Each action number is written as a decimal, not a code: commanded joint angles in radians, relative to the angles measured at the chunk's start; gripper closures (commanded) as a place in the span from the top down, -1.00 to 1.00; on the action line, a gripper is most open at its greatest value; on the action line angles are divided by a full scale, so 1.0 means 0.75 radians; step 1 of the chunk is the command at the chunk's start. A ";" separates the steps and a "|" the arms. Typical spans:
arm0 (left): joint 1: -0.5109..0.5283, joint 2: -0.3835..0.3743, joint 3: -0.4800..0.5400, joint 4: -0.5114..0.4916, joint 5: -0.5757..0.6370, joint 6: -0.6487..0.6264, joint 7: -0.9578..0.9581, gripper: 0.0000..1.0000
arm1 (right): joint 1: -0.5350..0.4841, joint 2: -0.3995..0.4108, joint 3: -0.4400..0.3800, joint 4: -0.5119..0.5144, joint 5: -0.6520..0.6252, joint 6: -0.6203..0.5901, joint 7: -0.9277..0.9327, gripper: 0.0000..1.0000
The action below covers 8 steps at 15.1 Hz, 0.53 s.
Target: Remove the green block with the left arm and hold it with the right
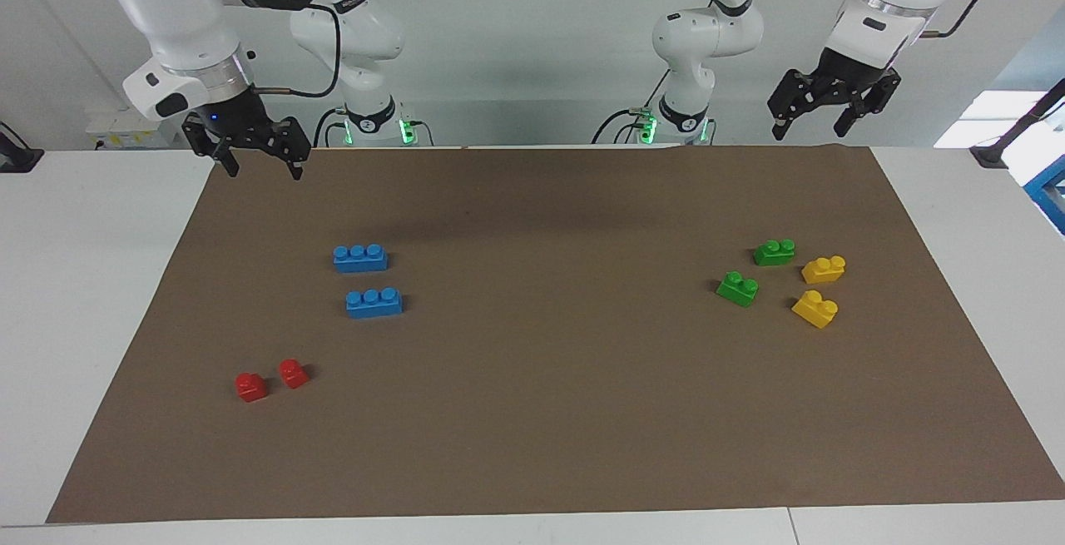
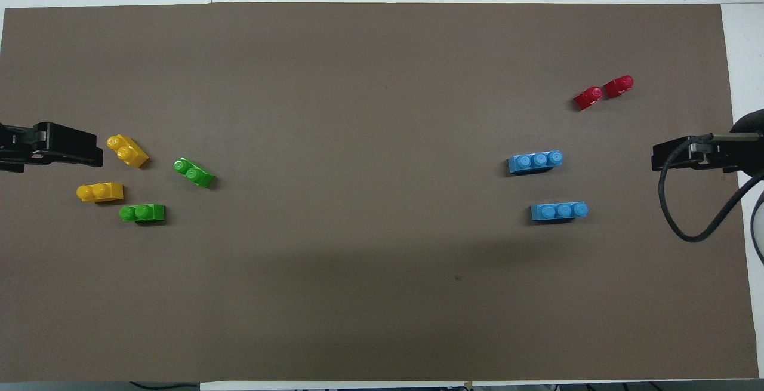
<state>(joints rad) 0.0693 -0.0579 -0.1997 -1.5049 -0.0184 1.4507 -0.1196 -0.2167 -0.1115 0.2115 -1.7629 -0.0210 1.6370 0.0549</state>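
Note:
Two green blocks lie on the brown mat toward the left arm's end: one green block [image 1: 774, 252] [image 2: 142, 212] nearer the robots, the other green block [image 1: 738, 288] [image 2: 193, 172] a little farther out. My left gripper [image 1: 809, 131] [image 2: 89, 151] hangs open and empty, high over the mat toward the left arm's end, well above the blocks. My right gripper [image 1: 265, 170] [image 2: 659, 157] hangs open and empty over the mat at the right arm's end and touches nothing.
Two yellow blocks [image 1: 824, 269] [image 1: 815, 309] lie beside the green ones, closer to the mat's end. Two blue three-stud bricks [image 1: 360, 258] [image 1: 374, 302] and two small red blocks [image 1: 251, 386] [image 1: 293, 373] lie toward the right arm's end.

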 commanded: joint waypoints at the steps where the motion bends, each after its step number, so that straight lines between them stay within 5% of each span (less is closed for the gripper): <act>1: 0.014 -0.056 -0.004 -0.102 0.008 0.074 0.024 1.00 | -0.008 -0.029 0.008 -0.040 -0.017 0.028 -0.010 1.00; 8: 0.014 -0.054 -0.004 -0.102 0.008 0.074 0.026 1.00 | -0.008 -0.035 0.013 -0.040 -0.015 0.020 0.003 1.00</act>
<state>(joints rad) 0.0696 -0.0643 -0.1998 -1.5424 -0.0184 1.4814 -0.1181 -0.2160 -0.1120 0.2133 -1.7644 -0.0210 1.6371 0.0550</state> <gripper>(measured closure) 0.000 0.000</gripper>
